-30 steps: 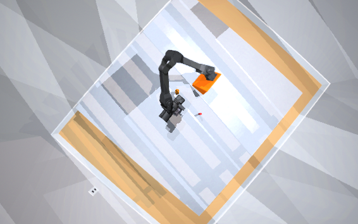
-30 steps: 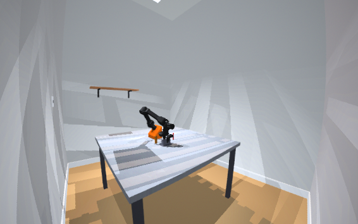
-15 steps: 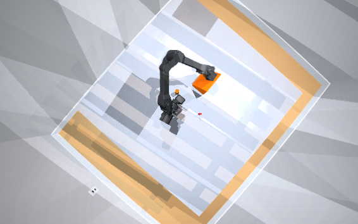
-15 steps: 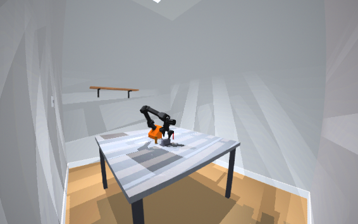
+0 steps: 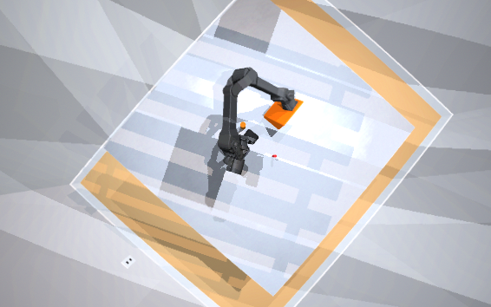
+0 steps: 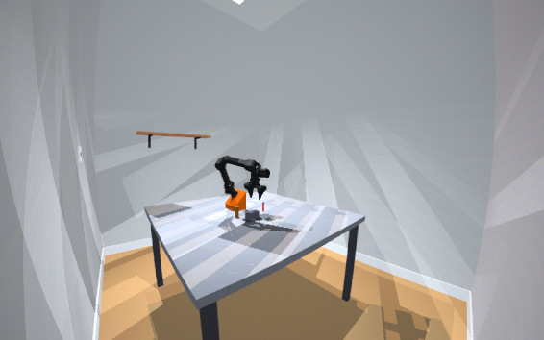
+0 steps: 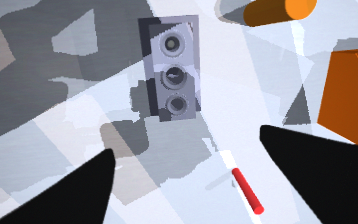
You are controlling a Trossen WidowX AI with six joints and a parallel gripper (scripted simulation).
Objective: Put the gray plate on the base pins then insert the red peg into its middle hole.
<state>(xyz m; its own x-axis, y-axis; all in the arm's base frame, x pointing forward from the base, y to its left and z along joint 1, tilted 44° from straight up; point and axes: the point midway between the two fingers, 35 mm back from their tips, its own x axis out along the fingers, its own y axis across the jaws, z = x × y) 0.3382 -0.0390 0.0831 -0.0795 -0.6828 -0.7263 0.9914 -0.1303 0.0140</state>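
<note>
Tabletop (image 5: 243,234) (image 6: 216,259) (image 7: 30,165): pale, streaked with blue-gray shadow bands; wall shelf (image 6: 173,134) behind.
Jaws: spread nearly full width, nothing in them, above the tabletop.
Gray plate (image 7: 161,90): on or just over the base (image 7: 195,40), outline a bit askew to it (could be parallax); can't confirm it's flat.
Plate seating: check both end holes are down over the pins before leaving it.
Red peg (image 5: 274,156) (image 6: 263,206) (image 7: 247,191): upright, well apart from the plate; likely next pick. Center the jaws over it, come straight down, close evenly, lift vertically. Tilt would jam the middle hole.
Peg look: slim, plain red rod, round top.
Plate look: narrow gray rectangle, three ringed round holes in a row, something paler inside the middle one.
</note>
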